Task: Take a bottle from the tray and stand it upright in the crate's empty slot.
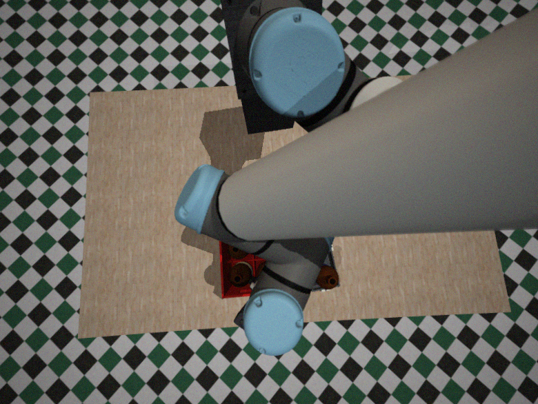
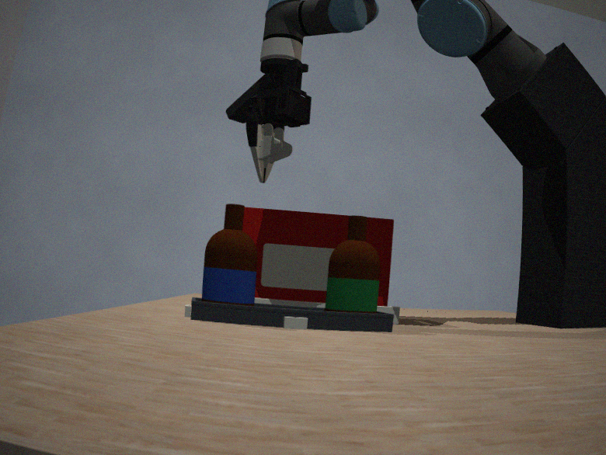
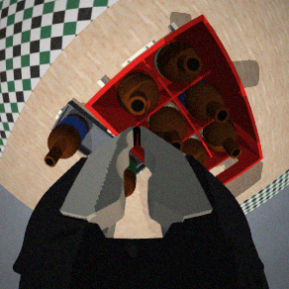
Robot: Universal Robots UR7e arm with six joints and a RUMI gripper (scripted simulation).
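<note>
The red crate (image 1: pixel 234 292) (image 2: pixel 303 224) (image 3: pixel 218 51) holds brown bottles (image 1: pixel 240 274) (image 3: pixel 138 91) in every compartment I can make out; my jaw partly covers the nearest ones. The grey tray (image 2: pixel 245 313) (image 3: pixel 99 138) stands close beside it. On the tray stand a blue-labelled bottle (image 1: pixel 327 277) (image 2: pixel 229 283) (image 3: pixel 64 141) and a green-labelled bottle (image 2: pixel 353 293) (image 3: pixel 130 182), both upright. My gripper (image 2: pixel 263 179) (image 3: pixel 137 128) is shut with nothing between its fingertips and hangs above the level of the bottle tops. In the top view the arm hides the gripper and much of the crate.
The wooden table (image 1: pixel 138 217) (image 2: pixel 294 391) carries the crate and tray near its front edge in the top view. The dark robot base (image 2: pixel 553 234) stands to the right in the exterior view. The two tray bottles stand apart, at opposite ends of the tray.
</note>
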